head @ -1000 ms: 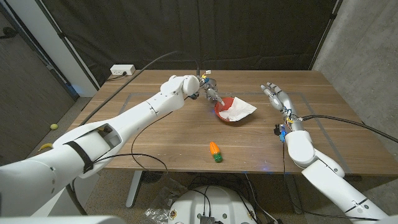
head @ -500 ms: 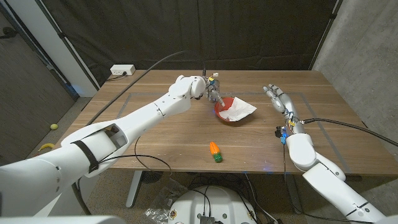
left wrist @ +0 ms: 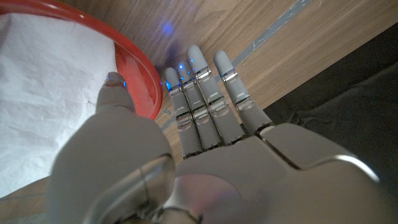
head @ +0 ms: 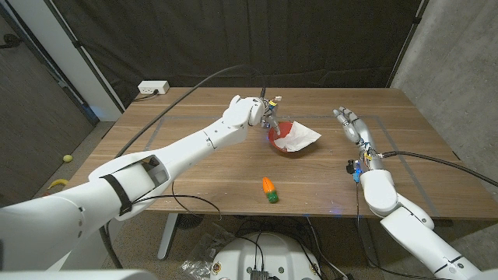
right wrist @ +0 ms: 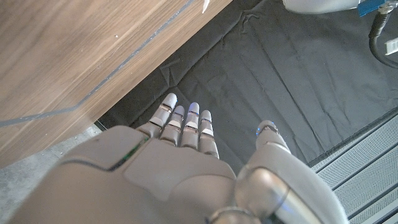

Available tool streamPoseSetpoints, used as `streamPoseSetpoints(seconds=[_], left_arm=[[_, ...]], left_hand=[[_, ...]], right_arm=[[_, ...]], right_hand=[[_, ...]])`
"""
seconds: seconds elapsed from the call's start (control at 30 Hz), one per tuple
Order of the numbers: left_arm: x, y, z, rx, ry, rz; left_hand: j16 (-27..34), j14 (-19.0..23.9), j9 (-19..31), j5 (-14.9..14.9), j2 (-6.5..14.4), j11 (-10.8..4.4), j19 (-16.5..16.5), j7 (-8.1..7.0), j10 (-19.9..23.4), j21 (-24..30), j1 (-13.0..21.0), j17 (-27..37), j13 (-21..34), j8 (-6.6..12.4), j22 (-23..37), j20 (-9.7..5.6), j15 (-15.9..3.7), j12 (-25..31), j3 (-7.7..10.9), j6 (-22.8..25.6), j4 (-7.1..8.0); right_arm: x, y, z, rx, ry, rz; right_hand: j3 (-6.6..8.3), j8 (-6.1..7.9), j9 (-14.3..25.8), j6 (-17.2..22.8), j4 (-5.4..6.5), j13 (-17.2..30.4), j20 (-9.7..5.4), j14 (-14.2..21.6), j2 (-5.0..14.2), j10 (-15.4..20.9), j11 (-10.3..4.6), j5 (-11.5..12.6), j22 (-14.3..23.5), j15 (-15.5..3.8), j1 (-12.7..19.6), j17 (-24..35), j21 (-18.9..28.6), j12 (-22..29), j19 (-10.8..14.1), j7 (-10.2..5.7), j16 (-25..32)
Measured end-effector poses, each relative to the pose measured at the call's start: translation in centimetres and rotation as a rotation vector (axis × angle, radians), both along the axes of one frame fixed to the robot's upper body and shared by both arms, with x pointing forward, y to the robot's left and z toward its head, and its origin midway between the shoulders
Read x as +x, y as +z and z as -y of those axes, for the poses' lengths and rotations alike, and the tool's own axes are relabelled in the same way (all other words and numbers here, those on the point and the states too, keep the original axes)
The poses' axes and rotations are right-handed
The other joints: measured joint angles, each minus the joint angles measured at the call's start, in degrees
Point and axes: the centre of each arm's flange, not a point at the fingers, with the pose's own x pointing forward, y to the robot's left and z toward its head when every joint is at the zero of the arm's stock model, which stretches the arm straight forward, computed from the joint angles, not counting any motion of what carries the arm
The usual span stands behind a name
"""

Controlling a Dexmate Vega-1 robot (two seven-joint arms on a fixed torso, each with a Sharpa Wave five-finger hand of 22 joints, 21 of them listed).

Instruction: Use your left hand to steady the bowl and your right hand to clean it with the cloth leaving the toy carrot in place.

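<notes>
A red bowl (head: 285, 145) stands at the middle back of the wooden table, with a white cloth (head: 300, 138) crumpled in it and hanging over its right rim. My left hand (head: 268, 117) is at the bowl's far-left rim. In the left wrist view its thumb lies over the bowl's rim (left wrist: 142, 71) beside the cloth (left wrist: 50, 93), and its straight fingers (left wrist: 205, 93) point down to the table outside the bowl. My right hand (head: 351, 124) hovers to the right of the bowl, fingers straight and apart, holding nothing. The toy carrot (head: 268, 189) lies near the front edge.
A white power strip (head: 153, 88) sits at the table's back left corner. Grey tape lines (head: 167, 118) mark a rectangle on the tabletop. A black curtain (head: 311, 39) hangs behind the table. Cables run over the back edge and trail from my right wrist.
My left hand was already at the bowl's rim and has barely moved. My right hand has shifted slightly. Bowl, cloth and carrot stay put.
</notes>
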Motion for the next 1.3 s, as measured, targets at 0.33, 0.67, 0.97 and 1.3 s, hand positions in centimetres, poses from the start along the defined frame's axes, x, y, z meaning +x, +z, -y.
streamPoseSetpoints(seconds=[0.33,0.67,0.97,1.3], left_arm=[[0.3,-0.6,0.4,0.03,0.049,0.028],[0.5,-1.1,0.7,0.033,0.06,0.058],[0.6,-1.3,0.9,0.014,0.057,0.08],[0.7,-1.8,1.0,-0.013,0.065,0.108]], left_hand=[[-0.22,1.3,0.0,-0.85,2.59,-0.31,0.38,-0.19,1.64,0.63,1.3,-0.26,-0.15,-0.22,0.0,-0.02,-0.3,0.0,1.06,1.83,-0.28],[-0.22,5.27,-0.29,-4.01,6.16,1.71,1.31,-0.29,4.78,2.6,6.06,-0.99,0.4,-0.65,-0.01,-0.3,-1.77,-0.45,4.14,6.65,-1.15],[-0.56,7.82,-0.29,-5.56,8.77,1.15,2.23,-0.93,7.91,4.72,8.7,-1.03,1.33,-0.86,-0.01,-0.21,-2.06,-0.18,7.11,9.71,-1.65],[-0.25,12.3,0.26,-6.19,8.01,1.01,3.79,-2.35,12.66,7.72,10.65,-0.13,2.76,-1.32,0.27,-0.54,-1.93,1.11,9.92,11.35,-1.68]], right_arm=[[0.2,-0.3,0.4,0.011,0.002,-0.005],[0.5,-0.5,0.9,0.011,0.0,-0.01],[0.4,-0.6,1.3,0.015,-0.003,-0.012],[0.2,-0.8,1.7,0.016,-0.009,-0.015]], right_hand=[[-0.24,0.0,0.0,0.08,0.24,0.0,0.0,0.23,0.23,0.2,-0.2,0.0,0.0,-0.23,-0.23,0.0,-0.39,0.0,0.0,0.09,0.0],[-0.24,0.0,0.0,0.08,0.24,0.0,0.0,0.23,0.23,0.2,-0.2,0.0,-0.01,-0.23,-0.23,-0.15,-0.67,0.0,-0.01,0.09,0.0],[-0.24,0.0,0.0,0.08,0.24,0.0,0.0,0.22,0.23,0.2,-0.2,0.0,-0.01,-0.23,-0.23,-0.15,-0.66,0.0,-0.01,0.09,0.0],[-0.64,0.0,0.0,0.28,0.15,0.0,0.0,0.22,0.45,0.26,-0.14,0.0,-0.01,-0.22,-0.45,-0.15,-0.66,0.0,-0.01,-0.12,0.0]])
